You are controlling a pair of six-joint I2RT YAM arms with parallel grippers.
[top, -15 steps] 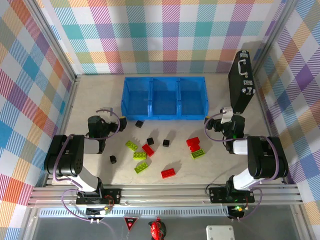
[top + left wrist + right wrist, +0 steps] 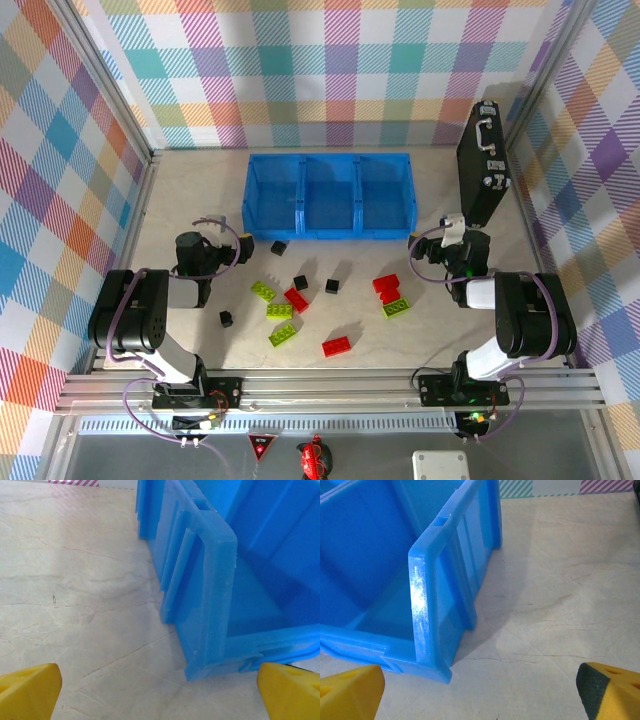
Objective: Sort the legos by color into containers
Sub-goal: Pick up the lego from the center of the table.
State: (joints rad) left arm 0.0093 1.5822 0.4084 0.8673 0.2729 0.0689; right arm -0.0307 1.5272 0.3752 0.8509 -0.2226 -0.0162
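Note:
The blue three-compartment tray (image 2: 330,232) stands at the back middle of the table, and all its compartments look empty. The legos lie in front of it: black cubes (image 2: 278,247) (image 2: 300,282) (image 2: 227,318), lime-green bricks (image 2: 263,291) (image 2: 283,335) (image 2: 396,308) and red bricks (image 2: 296,299) (image 2: 385,284) (image 2: 336,347). My left gripper (image 2: 207,243) rests low by the tray's left front corner (image 2: 210,595); it (image 2: 160,700) is open and holds nothing. My right gripper (image 2: 447,238) sits by the tray's right front corner (image 2: 427,595); it (image 2: 480,700) is open too, with bare tabletop between its yellow fingertips (image 2: 350,692).
A black briefcase (image 2: 483,165) stands upright at the back right, close behind the right gripper. Plaid walls enclose the table on three sides. Bare tabletop lies left of the tray (image 2: 75,580) and right of it (image 2: 570,580).

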